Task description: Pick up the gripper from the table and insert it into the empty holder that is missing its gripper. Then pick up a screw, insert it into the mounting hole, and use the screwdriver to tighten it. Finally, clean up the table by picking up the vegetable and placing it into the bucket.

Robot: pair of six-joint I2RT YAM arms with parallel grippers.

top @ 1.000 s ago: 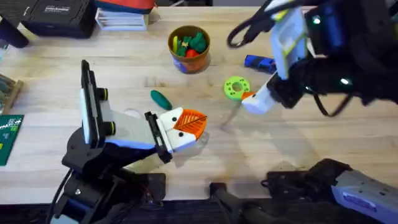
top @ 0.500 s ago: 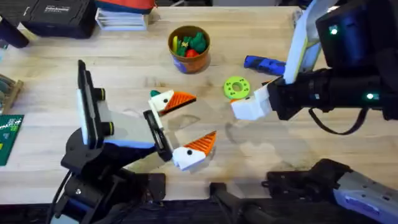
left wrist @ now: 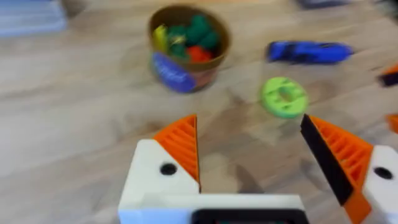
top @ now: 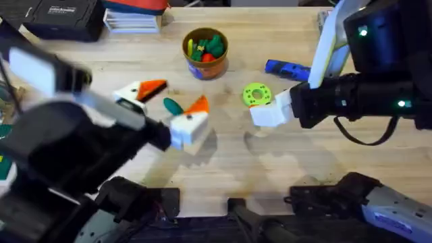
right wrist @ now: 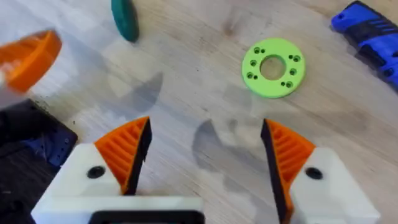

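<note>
The dark teal vegetable (top: 173, 106) lies on the table (top: 270, 162), and the right wrist view shows it too (right wrist: 125, 18). My left gripper (top: 169, 106) hangs open over it, one orange-tipped finger on each side, apart from it; its jaws stand wide in the left wrist view (left wrist: 252, 155). Beyond it stands the ochre bucket (top: 205, 50) (left wrist: 186, 43), holding toy food. The blue screwdriver (top: 287, 67) (left wrist: 309, 51) (right wrist: 370, 34) lies at the far right. My right gripper (top: 260, 116) (right wrist: 205, 155) is open and empty above bare wood. The loose gripper, holder and screw are out of view.
A bright green disc (top: 256, 94) (left wrist: 284, 96) (right wrist: 272, 67) lies between the bucket and my right gripper. A black case (top: 57, 17) and stacked books (top: 135, 17) sit along the far left edge. The left arm looms large and blurred at the lower left.
The left arm rose and swung toward the far left; its gripper went from shut to wide open and now straddles the vegetable. The right gripper shifted slightly left, then held still.
</note>
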